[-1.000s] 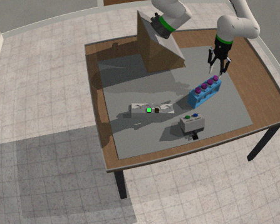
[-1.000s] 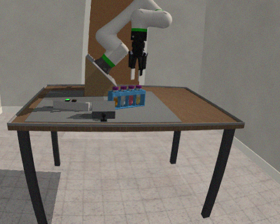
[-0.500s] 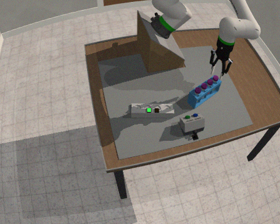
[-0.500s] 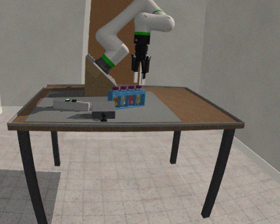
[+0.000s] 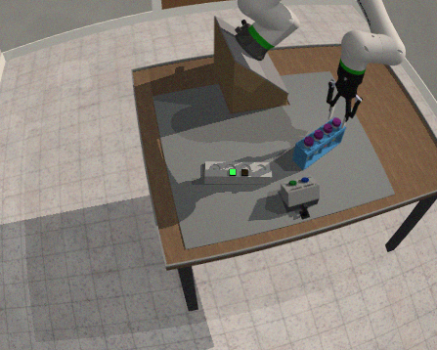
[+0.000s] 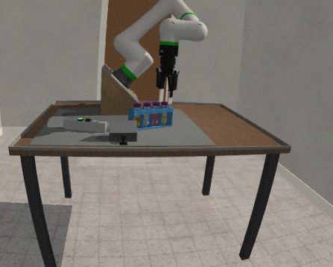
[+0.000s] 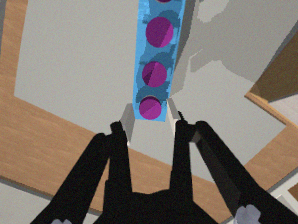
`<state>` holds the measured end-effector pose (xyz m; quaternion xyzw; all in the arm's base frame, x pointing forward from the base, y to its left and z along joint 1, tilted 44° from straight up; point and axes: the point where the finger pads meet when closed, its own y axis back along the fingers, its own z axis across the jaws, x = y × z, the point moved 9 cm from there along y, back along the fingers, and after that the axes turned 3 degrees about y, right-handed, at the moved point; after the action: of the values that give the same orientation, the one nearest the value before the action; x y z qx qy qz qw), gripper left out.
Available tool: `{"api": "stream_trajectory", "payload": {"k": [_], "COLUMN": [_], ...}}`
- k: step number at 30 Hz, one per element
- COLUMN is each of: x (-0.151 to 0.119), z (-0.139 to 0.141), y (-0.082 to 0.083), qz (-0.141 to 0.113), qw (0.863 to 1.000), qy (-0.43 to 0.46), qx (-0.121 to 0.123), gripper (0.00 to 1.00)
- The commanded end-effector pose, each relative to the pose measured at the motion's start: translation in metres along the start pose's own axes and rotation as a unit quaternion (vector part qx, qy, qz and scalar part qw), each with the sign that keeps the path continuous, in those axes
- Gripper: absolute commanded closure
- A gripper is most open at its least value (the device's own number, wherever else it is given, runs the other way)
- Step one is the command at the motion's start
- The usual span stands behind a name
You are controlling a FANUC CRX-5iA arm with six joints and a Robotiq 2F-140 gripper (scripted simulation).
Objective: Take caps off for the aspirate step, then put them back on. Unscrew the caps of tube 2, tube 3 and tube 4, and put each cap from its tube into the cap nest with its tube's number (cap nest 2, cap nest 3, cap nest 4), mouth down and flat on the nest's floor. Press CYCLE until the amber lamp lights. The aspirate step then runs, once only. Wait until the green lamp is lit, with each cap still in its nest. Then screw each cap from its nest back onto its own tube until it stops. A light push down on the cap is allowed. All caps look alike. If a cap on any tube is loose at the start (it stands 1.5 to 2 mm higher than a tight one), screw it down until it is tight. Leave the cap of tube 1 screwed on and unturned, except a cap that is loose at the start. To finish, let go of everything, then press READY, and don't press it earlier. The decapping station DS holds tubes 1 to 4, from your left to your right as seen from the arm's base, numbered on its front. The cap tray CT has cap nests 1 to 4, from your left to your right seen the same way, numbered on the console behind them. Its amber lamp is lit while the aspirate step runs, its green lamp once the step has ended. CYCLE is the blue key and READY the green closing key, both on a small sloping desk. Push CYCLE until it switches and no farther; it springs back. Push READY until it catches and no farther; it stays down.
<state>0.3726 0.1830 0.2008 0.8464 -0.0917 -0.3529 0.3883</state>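
The tool [image 7: 150,121] is hanging at the bottom of the wrist view, its black fingers standing partly apart with nothing gripped between them. Just beyond the tips, at the middle of that view, the purple end cap [image 7: 152,108] is showing in the gap, lower down and not yet touched. In the top view this is the cap at the upper right end of the blue decapping station [image 5: 312,153], which I'm judging to be the tube 1 end, though no number is readable.

All four caps are sitting on their tubes, so this is looking like a tightness check or a final turn on that end cap. To do it well, the tool should be coming straight down with the cap centred between the fingers, which here sit a touch toward the lower edge of the cap. The gap is looking only a little wider than the cap, so any drift risks a fingertip landing on the rim. It should be closing gently, turning only until the cap stops, and staying off the next cap [image 7: 154,73] up the row.

Further off, left of centre in the top view, the cap tray [image 5: 215,172] is showing its green lamp [image 5: 232,171] lit, and the green READY key [image 5: 292,183] is waiting toward the lower edge of the desk [image 5: 406,147].
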Motion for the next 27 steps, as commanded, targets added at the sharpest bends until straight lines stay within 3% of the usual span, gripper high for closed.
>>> {"api": "stream_trajectory", "payload": {"k": [1, 21, 22, 27], "x": [0.0001, 0.0001, 0.0001, 0.0001], "z": [-0.0001, -0.0001, -0.0001, -0.0001], "y": [-0.0005, -0.0080, -0.0080, -0.0080], "qz": [0.000, 0.000, 0.000, 0.000], "qw": [1.000, 1.000, 1.000, 1.000], "qy": [0.000, 0.000, 0.000, 0.000], "qx": [0.000, 0.000, 0.000, 0.000], "gripper": [0.65, 0.65, 1.00, 1.00]}}
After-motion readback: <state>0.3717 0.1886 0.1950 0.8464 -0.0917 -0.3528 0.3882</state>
